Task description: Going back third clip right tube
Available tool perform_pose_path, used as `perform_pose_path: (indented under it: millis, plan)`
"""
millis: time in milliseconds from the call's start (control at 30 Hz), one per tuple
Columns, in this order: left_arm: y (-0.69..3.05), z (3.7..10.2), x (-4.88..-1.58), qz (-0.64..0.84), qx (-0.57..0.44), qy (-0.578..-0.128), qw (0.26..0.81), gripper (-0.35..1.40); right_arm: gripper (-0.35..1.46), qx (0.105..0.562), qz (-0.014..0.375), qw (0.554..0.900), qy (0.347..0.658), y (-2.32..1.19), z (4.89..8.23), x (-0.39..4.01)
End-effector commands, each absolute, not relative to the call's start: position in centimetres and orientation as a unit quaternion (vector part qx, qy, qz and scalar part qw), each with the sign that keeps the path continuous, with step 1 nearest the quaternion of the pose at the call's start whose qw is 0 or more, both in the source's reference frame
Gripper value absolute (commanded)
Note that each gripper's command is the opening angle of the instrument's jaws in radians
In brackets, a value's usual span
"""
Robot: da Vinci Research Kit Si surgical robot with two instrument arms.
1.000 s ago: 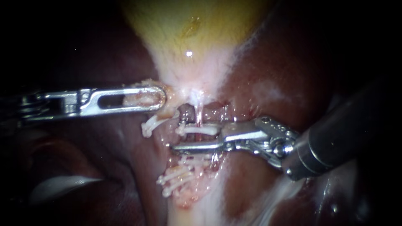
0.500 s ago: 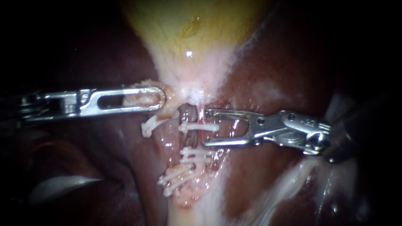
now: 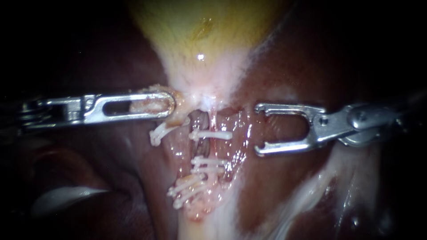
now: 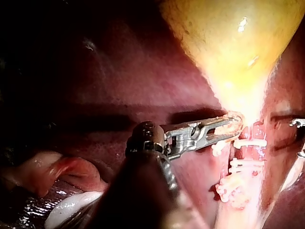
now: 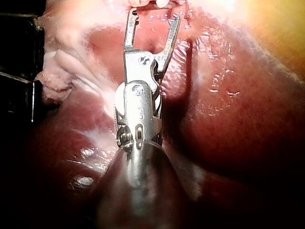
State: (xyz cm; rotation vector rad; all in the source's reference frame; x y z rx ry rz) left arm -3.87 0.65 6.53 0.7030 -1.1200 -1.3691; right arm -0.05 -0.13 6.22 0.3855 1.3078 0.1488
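Right instrument (image 3: 259, 129) backed away from six clips (image 3: 211, 134) | end effector wide apart, empty | left instrument (image 3: 171, 103) clamped on tissue (image 3: 147, 106)

Left instrument (image 3: 171, 103) clamped; right instrument (image 3: 259, 130) spread wide

The left instrument comes in level from the left of the endoscope view, its long slotted claw closed flat on a fold of pale tissue (image 3: 150, 106) that shows through the slot; in its own wrist view the dark shaft ends in a bright metal wrist joint bent sideways, the claw pointing across; the right instrument enters from the right, its claw gaping, two thin arms with hooked tips set well apart and nothing between them; its pivot and wrist lie behind, the shaft mostly lost in shadow; in the right wrist view the claw points straight ahead of the shaft, forked open.
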Motion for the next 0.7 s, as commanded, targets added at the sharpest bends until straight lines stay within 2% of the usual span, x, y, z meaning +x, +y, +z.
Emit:
perform_pose_path:
  millis: [33,367,700]
  plan:
    - [0.66,6.54,-3.88,-0.586,0.301,-0.479,0.58,-0.35,0.5,0.177,0.068,0.775,0.603,-0.13,6.22,-0.05]
    - [0.74,6.7,-3.92,-0.588,0.297,-0.479,0.58,-0.35,0.5,0.179,0.066,0.773,0.605,-0.17,6.19,-0.05]
    - [0.72,7.0,-4.19,-0.59,0.288,-0.475,0.586,-0.35,0.5,0.18,0.064,0.772,0.606,-0.19,6.17,-0.04]
